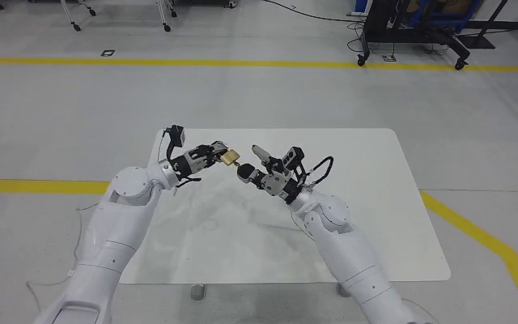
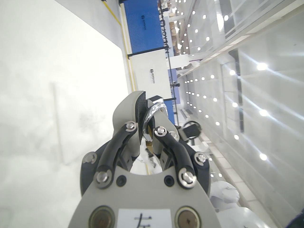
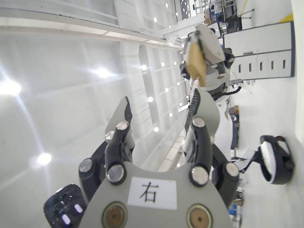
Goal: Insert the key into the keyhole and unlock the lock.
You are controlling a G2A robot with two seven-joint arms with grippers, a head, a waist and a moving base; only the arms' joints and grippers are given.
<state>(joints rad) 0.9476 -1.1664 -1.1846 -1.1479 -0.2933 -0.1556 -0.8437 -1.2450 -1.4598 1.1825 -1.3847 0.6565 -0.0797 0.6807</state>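
My left gripper [image 2: 150, 99] is clamped on the lock [image 1: 231, 157], its pads pinching the steel shackle [image 2: 154, 111], and holds it in the air above the table [image 1: 364, 202]. My right gripper [image 3: 161, 103] stands apart and empty just beside the lock, with one fingertip [image 3: 198, 100] close to its lower end.

I judge the brass lock to be heavy for its size, rigid and smooth, so held by the round shackle it could swivel once I push on it. A grip across the flat body would resist that better.

A small pale stub at the lock's lower end may be the key [image 3: 195, 83], but I cannot tell. The keyhole is too small to make out, though my left fingers leave most of the body in view.
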